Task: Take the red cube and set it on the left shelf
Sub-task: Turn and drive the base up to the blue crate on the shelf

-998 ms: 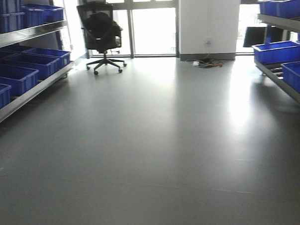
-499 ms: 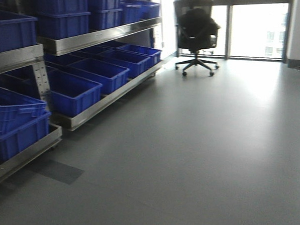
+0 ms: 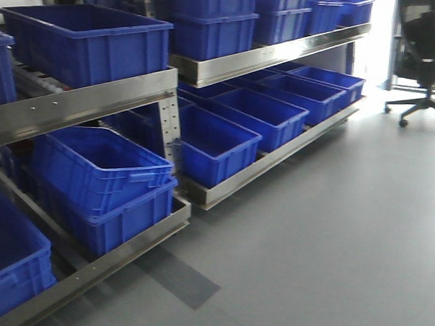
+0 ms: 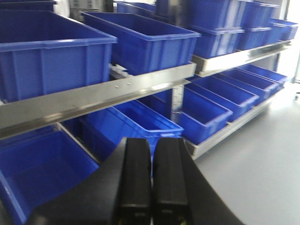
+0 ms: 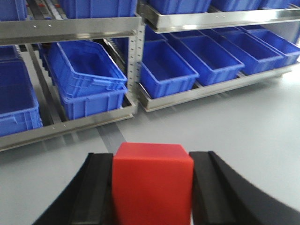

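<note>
My right gripper (image 5: pixel 152 161) is shut on the red cube (image 5: pixel 152 187), both black fingers flat against its sides, above the grey floor. The left shelf (image 3: pixel 85 104) is a steel rack with riveted front rails and deep-blue crates (image 3: pixel 89 42); it fills the left of the front view. It also shows in the left wrist view (image 4: pixel 108 91) and in the right wrist view (image 5: pixel 70 29). My left gripper (image 4: pixel 152 150) is shut and empty, its fingers pressed together, pointing at the rack's lower tier. Neither gripper shows in the front view.
Lower-tier crates (image 3: pixel 102 171) stand stacked on the bottom rail (image 3: pixel 127 250). More crates (image 3: pixel 269 114) run along the rack to the right. A black office chair (image 3: pixel 422 42) stands at the far right. Grey floor (image 3: pixel 336 230) lies open to the right of the rack.
The front view has swung left: the rack, at the left edge a second ago, now fills the left and middle. The chair now shows at the right edge.
</note>
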You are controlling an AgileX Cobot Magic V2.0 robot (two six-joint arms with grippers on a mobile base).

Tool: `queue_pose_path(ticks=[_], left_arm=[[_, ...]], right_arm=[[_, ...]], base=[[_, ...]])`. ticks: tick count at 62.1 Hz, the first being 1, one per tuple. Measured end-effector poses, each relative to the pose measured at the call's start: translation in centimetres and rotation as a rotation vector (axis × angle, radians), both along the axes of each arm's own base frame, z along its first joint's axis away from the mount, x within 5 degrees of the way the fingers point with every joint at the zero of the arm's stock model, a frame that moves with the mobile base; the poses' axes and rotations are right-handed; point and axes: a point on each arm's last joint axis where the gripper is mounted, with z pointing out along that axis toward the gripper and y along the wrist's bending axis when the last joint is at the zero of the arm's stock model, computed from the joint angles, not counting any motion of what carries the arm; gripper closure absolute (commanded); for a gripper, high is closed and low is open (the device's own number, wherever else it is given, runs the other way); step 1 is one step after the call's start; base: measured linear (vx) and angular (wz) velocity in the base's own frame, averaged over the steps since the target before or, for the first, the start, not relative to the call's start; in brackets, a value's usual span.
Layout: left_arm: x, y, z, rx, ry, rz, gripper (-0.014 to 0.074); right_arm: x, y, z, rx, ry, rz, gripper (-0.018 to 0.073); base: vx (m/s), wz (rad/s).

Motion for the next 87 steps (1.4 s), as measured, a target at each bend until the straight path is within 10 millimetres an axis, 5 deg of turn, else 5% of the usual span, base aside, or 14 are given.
queue_pose_path(ticks=[51, 87], left_arm=[[0.00, 0.00, 0.00, 0.000, 0.000, 0.000, 0.0495], [0.00, 0.00, 0.00, 0.000, 0.000, 0.000, 0.0495]], right_arm=[[0.00, -0.02, 0.00, -0.003, -0.001, -0.001, 0.0501], [0.00, -0.02, 0.00, -0.003, -0.001, -0.001, 0.0501]], base=[[0.54, 0.75], [0.24, 0.23]])
